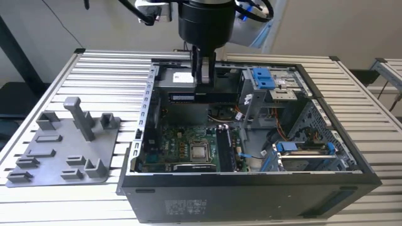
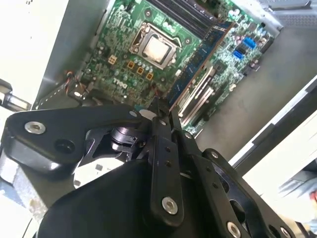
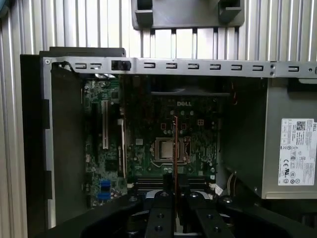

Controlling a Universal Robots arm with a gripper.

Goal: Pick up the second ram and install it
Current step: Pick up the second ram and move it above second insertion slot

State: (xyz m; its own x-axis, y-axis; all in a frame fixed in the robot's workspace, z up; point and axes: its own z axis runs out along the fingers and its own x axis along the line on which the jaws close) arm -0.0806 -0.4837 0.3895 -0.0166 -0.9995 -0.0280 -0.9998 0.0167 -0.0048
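Note:
The second ram (image 1: pixel 220 97), a long thin dark stick with a white label, hangs level above the open computer case (image 1: pixel 149 101). My gripper (image 1: pixel 203 91) is shut on its middle from above. In the second wrist view the ram (image 2: pixel 198 59) runs away from my gripper (image 2: pixel 162 111) over the green motherboard (image 2: pixel 124 74). The first wrist view sees the ram (image 3: pixel 175 144) edge-on as a thin line rising from my gripper (image 3: pixel 174 192), over the CPU socket (image 3: pixel 167 148). The ram is well above the board, touching nothing else.
The memory slots (image 1: pixel 224 150) lie beside the CPU socket (image 1: pixel 199 151) on the motherboard (image 1: pixel 179 141). Blue-tabbed drive cages (image 1: pixel 264 80) fill the case's side on the exterior view's right. A grey fixture plate (image 1: pixel 63 150) with upright posts lies on the slatted table (image 1: pixel 107 70).

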